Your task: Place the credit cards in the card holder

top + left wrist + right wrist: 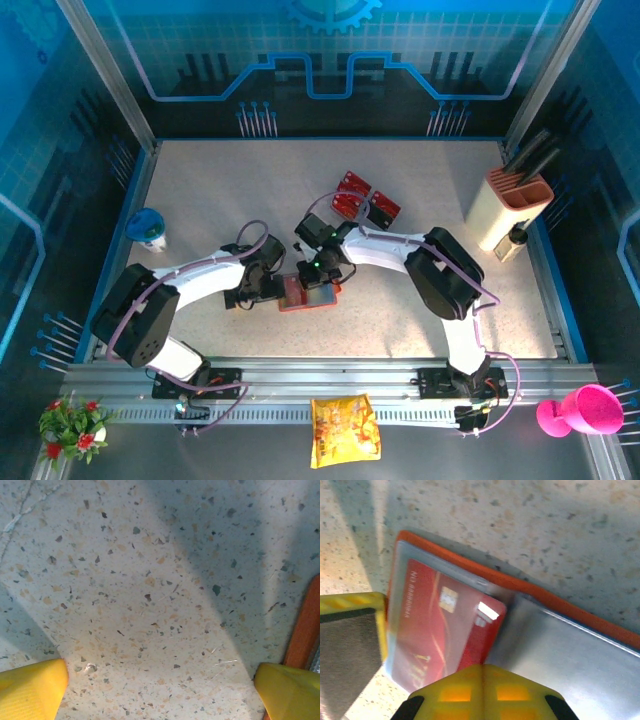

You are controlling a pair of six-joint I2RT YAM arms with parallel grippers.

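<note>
Beside card holder [305, 625] edge, bare table [150, 605].

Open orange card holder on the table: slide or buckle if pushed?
Likely slides: the card holder lies flat and open on a smooth speckled table. It looks thin, so it may hinge at its fold if lifted. The red card in its pocket looks glossy and stiff; a tip could skid on it.

Left pincer [160, 694] spread wide, right pincer [319, 272] closed.

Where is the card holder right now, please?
In the top view the card holder lies open at mid-table, under the right gripper, right of the left gripper, nearer than the credit cards.
</note>
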